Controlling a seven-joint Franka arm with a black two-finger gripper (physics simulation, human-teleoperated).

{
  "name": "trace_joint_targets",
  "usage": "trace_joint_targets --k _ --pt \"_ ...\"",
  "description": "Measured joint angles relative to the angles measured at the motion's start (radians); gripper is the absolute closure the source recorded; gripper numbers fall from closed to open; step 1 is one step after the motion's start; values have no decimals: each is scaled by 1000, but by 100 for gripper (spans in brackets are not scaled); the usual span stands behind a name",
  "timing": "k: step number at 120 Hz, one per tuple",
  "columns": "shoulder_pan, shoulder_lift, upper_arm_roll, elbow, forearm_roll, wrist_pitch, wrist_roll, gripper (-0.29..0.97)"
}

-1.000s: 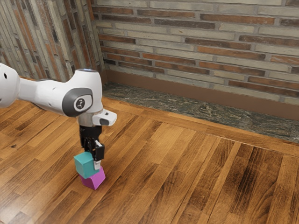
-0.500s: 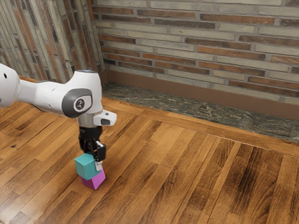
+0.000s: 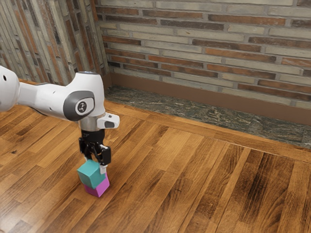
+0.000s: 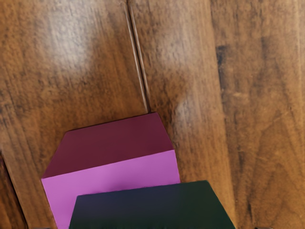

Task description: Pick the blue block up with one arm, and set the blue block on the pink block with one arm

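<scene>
Sitting on top of pink block (image 3: 99,188), blue block (image 3: 89,174) reads as teal cube, plain matte faces, sharp edges. Set slightly askew, so pink corner juts out toward exterior view's right. Stack stands on wooden tabletop (image 3: 194,184). Gripper (image 3: 95,164) hangs just above blue block, jaws apart, not clamping it. Wrist view: blue block's side dark, shaded; pink face bright beneath.

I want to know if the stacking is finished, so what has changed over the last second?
The hand has let go of the blue block and risen a little. The blue block sank slightly and now rests on the pink block. The pink block stayed where it was on the table.
</scene>
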Motion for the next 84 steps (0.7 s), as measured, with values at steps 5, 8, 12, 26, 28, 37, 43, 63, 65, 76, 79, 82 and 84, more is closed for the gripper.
trace_joint_targets --k 5,8,12,26,28,37,43,63,65,76,79,82,84 --pt "0 -11 -1 17 1 -1 -2 10" --pt "0 -22 -2 24 2 -2 -2 9" --pt "2 -47 -5 30 2 -3 6 7" --pt "4 -160 -12 72 -2 -33 71 4" --pt "2 -173 -13 92 -1 -43 85 4" --pt "-30 -205 -31 206 3 -101 155 3" --pt "-68 -211 -53 275 4 -141 201 2" --pt "-129 -211 -58 476 23 -253 329 1" --pt "-153 -209 -36 491 26 -262 339 1" --pt "-356 -184 150 586 42 -307 393 1" --pt "-395 -176 187 611 48 -320 406 1" --pt "-418 -168 209 625 53 -332 418 1" --pt "-428 -163 218 631 56 -339 426 0"
